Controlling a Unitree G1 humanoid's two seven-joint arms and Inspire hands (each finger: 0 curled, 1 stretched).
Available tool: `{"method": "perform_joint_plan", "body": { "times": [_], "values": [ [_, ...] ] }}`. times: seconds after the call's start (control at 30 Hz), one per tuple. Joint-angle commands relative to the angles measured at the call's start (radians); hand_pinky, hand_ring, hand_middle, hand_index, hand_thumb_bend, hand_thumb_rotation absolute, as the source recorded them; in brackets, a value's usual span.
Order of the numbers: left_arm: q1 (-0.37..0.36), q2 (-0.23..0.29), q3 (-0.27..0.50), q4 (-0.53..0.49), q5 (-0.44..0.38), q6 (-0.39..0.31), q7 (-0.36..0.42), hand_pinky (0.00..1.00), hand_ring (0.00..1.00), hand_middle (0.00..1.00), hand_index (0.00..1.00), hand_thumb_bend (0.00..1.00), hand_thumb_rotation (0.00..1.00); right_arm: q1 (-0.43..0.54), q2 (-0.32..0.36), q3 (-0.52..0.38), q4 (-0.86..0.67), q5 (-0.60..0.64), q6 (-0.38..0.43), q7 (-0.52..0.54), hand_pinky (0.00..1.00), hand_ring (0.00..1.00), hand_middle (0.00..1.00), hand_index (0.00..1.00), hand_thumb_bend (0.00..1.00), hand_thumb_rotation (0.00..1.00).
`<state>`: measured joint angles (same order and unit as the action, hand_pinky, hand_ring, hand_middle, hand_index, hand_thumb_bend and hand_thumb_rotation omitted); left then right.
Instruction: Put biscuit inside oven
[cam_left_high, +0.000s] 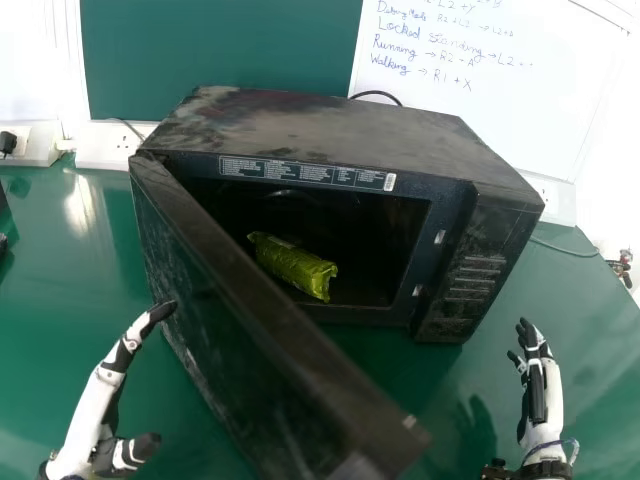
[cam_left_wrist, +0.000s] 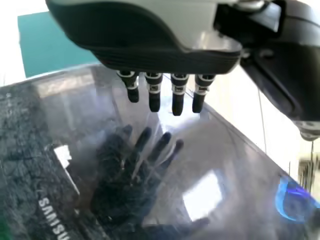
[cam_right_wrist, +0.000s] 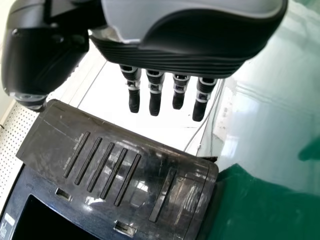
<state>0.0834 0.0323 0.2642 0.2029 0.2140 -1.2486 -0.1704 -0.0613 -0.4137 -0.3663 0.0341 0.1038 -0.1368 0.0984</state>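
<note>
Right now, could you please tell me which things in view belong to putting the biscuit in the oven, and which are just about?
Part of the job:
- biscuit packet, inside the oven
- oven
- oven door, open
- left hand, by the door
- right hand

Just about:
- whiteboard
- wall socket
- green board
</note>
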Motion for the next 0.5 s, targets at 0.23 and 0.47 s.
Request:
{"method": "perform_joint_plan", "body": {
  "times": [0.23, 0.47],
  "values": [
    [-0.013, 0.023, 0.056, -0.066, 0.192, -0.021, 0.123, 0.89, 0.97, 1.0, 1.0, 0.72, 0.73, -0.007, 0.009, -0.007, 0.016, 0.007, 0.003, -0.005, 0.91, 0.95, 0.97, 0.95, 0.85, 1.0],
    [0.001, 0.022, 0.062, -0.131, 0.286, 0.026, 0.204, 0.88, 0.96, 0.99, 1.0, 0.7, 0.76, -0.003, 0.011, -0.007, 0.01, 0.01, 0.007, -0.004, 0.92, 0.95, 0.97, 0.95, 0.85, 1.0]
  ]
}}
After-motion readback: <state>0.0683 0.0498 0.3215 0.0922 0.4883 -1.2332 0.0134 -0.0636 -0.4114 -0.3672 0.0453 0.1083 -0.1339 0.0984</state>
